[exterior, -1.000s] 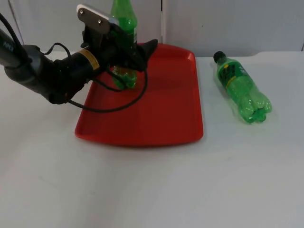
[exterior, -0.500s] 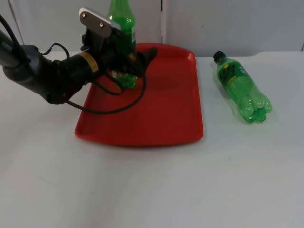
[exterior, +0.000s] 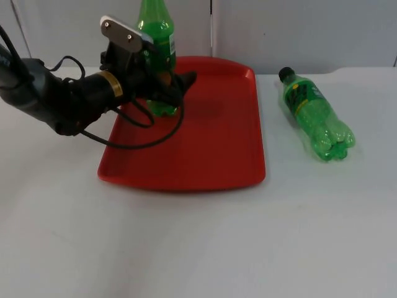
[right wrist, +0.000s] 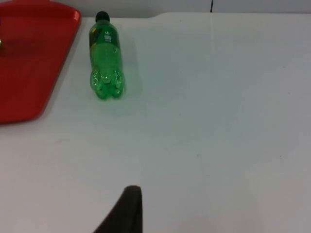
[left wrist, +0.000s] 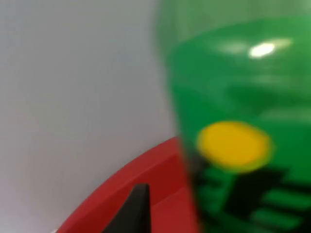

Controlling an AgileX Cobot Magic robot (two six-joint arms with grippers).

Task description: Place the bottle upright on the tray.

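On the table, top view: a green bottle (exterior: 155, 59) stands upright at the far left of the red tray (exterior: 205, 149); the left gripper (exterior: 162, 79) is at its body, fingers' state not discernible.
Second bottle (exterior: 315, 115): lying right of the tray (cap toward the wall).
Left wrist view: bottle label close beside the tray rim.
Right wrist view: lying bottle near the tray edge; right arm waiting.

Green bottle (exterior: 156, 37) upright on red tray (exterior: 211, 149).
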